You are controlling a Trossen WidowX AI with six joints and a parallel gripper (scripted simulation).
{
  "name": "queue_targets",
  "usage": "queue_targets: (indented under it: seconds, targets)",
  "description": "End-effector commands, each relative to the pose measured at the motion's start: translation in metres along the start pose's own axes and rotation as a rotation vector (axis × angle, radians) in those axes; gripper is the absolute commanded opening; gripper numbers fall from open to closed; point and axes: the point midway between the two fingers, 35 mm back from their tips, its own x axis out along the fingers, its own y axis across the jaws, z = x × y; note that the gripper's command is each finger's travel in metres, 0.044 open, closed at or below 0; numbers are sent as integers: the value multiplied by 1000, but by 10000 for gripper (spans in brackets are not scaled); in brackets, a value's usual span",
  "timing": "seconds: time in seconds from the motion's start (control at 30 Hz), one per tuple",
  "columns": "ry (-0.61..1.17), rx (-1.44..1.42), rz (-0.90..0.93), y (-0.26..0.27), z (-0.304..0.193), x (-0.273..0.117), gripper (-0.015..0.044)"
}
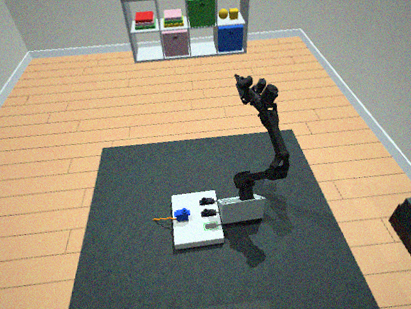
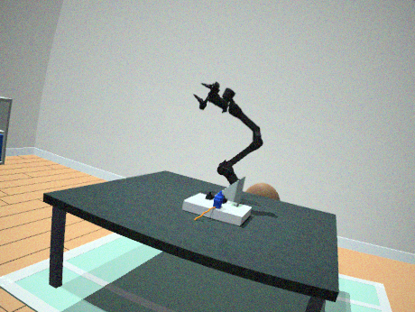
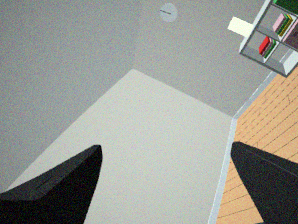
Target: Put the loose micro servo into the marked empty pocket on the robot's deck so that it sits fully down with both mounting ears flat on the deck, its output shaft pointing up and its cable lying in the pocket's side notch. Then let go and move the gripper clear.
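Orange cable (image 1: 165, 219) (image 2: 204, 214): over the deck's left edge.
Blue micro servo (image 1: 182, 214) (image 2: 218, 199): on the white deck (image 1: 193, 237) (image 2: 230, 217), by its left edge, outside the pocket.
Marked pocket (image 1: 211, 226): near the right edge, unfilled.
Gripper (image 1: 238, 81) (image 2: 198, 89) (image 3: 168, 149): raised, fingers spread, grasping nothing.

We observe a matt, dark counter (image 1: 130, 275) (image 2: 189, 216) with a plain, smooth surface. The deck (image 1: 188, 237) (image 2: 225, 215) appears smooth, matt plastic. We identify wood-look floor planks (image 1: 39, 167) (image 2: 23, 180) (image 3: 270, 135) and matt, plain walls (image 1: 338, 18) (image 2: 180, 59) (image 3: 150, 135). The arm (image 1: 277, 140) (image 2: 245, 119) reads as dark plastic or metal; we cannot distinguish which.
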Motion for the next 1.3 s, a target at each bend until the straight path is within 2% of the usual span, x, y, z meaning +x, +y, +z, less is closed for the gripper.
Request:
queue_targets:
  seconds: [0.0, 0.03, 0.6, 1.27]
  targets:
    - [1, -1, -2, -1, 0, 1, 426]
    - [3, -3, -4, -2, 0, 1, 440]
    - [148, -104, -122, -68, -18, 46, 440]
    - [408, -264, -215, -143, -74, 89, 440]
